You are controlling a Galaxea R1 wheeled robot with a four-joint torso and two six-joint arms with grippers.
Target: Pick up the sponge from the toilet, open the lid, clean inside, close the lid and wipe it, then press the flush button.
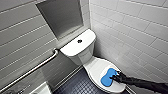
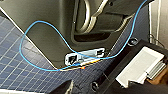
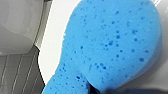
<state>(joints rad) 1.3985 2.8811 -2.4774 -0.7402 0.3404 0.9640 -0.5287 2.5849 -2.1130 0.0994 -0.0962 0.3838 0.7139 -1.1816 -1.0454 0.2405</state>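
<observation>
Head cam: sponge (image 1: pixel 109 76) lies flat on the closed lid (image 1: pixel 96 68), my right gripper (image 1: pixel 115 78) at its edge. Right wrist cam gives the pores close-up. Left wrist cam: tiled floor (image 2: pixel 15 67), blue cable (image 2: pixel 37 23). Left jaws are open, can't tell the right jaws' opening.

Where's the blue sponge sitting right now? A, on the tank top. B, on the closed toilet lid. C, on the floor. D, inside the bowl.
B: the sponge lies on the closed lid, with the right gripper at its edge.
</observation>
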